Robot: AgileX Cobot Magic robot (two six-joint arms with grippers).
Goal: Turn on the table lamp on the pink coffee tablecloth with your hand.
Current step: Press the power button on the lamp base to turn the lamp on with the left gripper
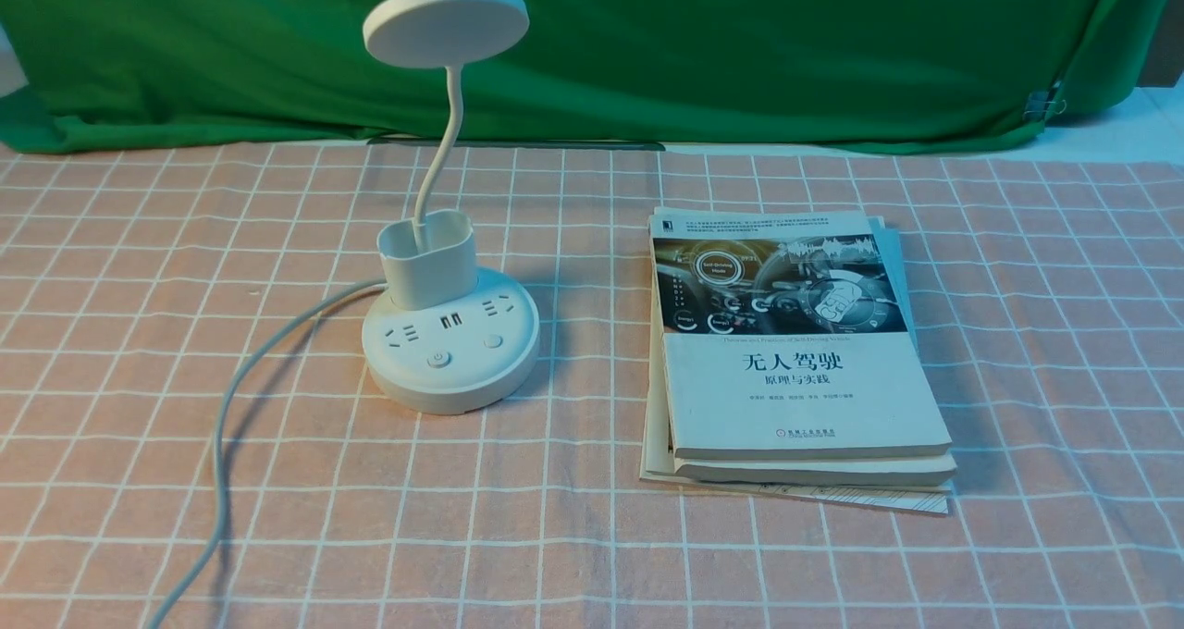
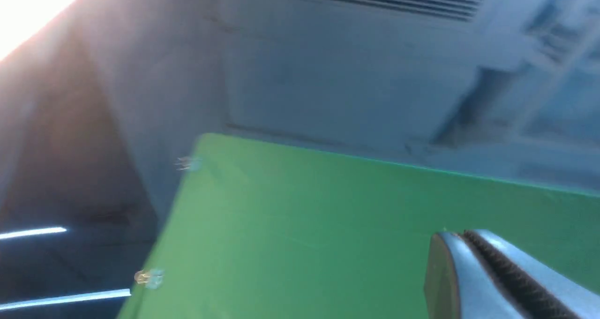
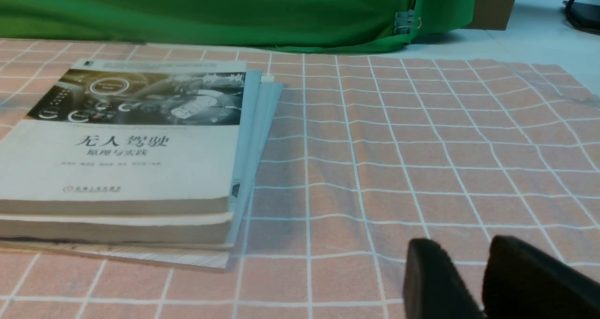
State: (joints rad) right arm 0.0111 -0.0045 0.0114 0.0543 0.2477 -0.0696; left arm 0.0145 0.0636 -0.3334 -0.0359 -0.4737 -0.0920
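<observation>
The white table lamp (image 1: 450, 347) stands left of centre on the pink coffee tablecloth (image 1: 573, 555). Its disc head (image 1: 446, 23) is not lit, and its round power button (image 1: 437, 360) faces the front of the base. Its white cord (image 1: 222, 425) runs off to the front left. Neither hand shows in the front view. My left gripper (image 2: 461, 235) is shut and empty, and points up at the green backdrop. My right gripper (image 3: 468, 248) hangs low over the tablecloth (image 3: 422, 145) right of the books, with its jaws partly open and empty. The lamp is out of both wrist views.
A stack of books (image 1: 795, 361) lies right of the lamp and shows in the right wrist view (image 3: 131, 145). A green backdrop cloth (image 1: 740, 46) hangs along the back edge, held by a clip (image 1: 1043, 104) at the right.
</observation>
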